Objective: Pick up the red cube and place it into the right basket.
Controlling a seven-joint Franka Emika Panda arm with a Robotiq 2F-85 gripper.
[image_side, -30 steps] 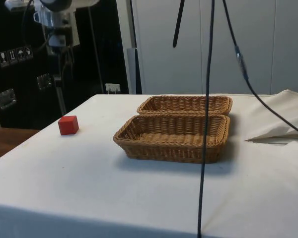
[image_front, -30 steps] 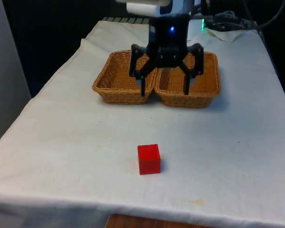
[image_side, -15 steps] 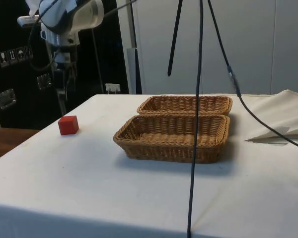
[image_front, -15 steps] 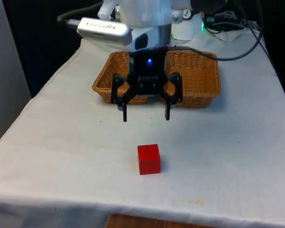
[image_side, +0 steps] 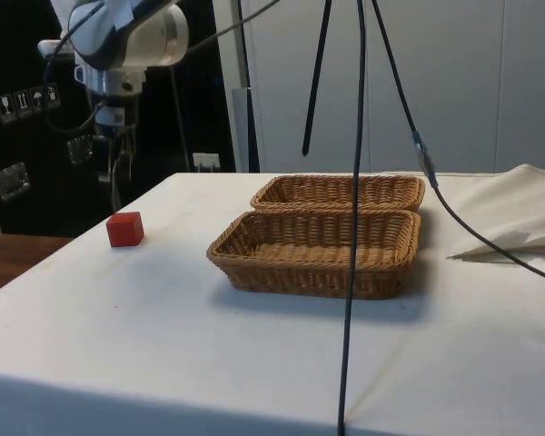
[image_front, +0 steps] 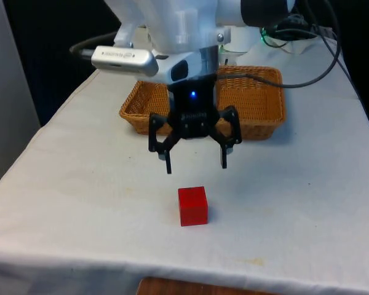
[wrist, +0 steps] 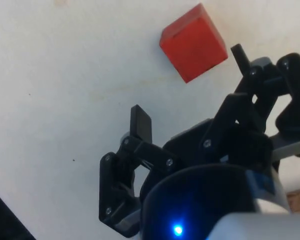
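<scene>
The red cube (image_front: 192, 206) is seen on the white tabletop (image_front: 80, 184), just in front of the tool (image_front: 196, 163) and below it, not touched. The tool is held above the cloth with its fingers (wrist: 140, 125) spread wide and nothing between them. Behind the tool two wicker baskets (image_front: 249, 104) are placed side by side.

I see table (image_front: 98, 184) under white cloth. Red cube (image_front: 192, 206) sits flat on cloth near front edge, alone, well apart from baskets. Two wicker baskets farther back, touching side by side: left basket (image_front: 138, 104) on front view's left, right basket (image_front: 264, 104) on its right. Crumpled cloth fold (image_side: 518, 213) at far end.
</scene>
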